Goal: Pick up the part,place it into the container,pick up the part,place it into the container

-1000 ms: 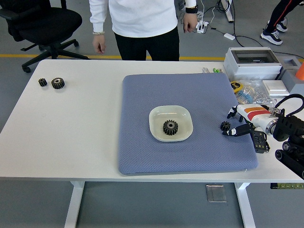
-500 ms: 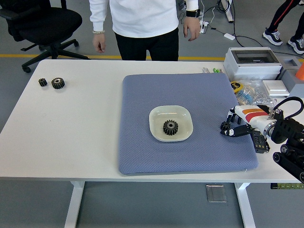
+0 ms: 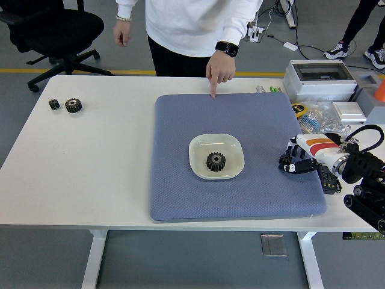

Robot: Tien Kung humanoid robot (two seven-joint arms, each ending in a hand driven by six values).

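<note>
Blue padding on the mat (image 3: 180, 174) keeps parts from rolling; one gear (image 3: 215, 161) already sits in the white dish (image 3: 201, 164) at its centre. Near the mat's right edge, the right hand (image 3: 296, 163) curls its fingers around a small gear (image 3: 284, 160), apparently gripping it for the dish. A person's finger (image 3: 213, 91) touches the mat's far edge.

A white table (image 3: 90, 174) with white legs stands on a smooth grey floor (image 3: 48, 259), and a yellow line (image 3: 72, 71) runs across the floor just beyond the table's far edge. A black office chair (image 3: 54, 30) on a star base with castors sits at the far left. At the far right, white cables and a power strip (image 3: 257, 33) trail over the floor, under soft, even light.
</note>
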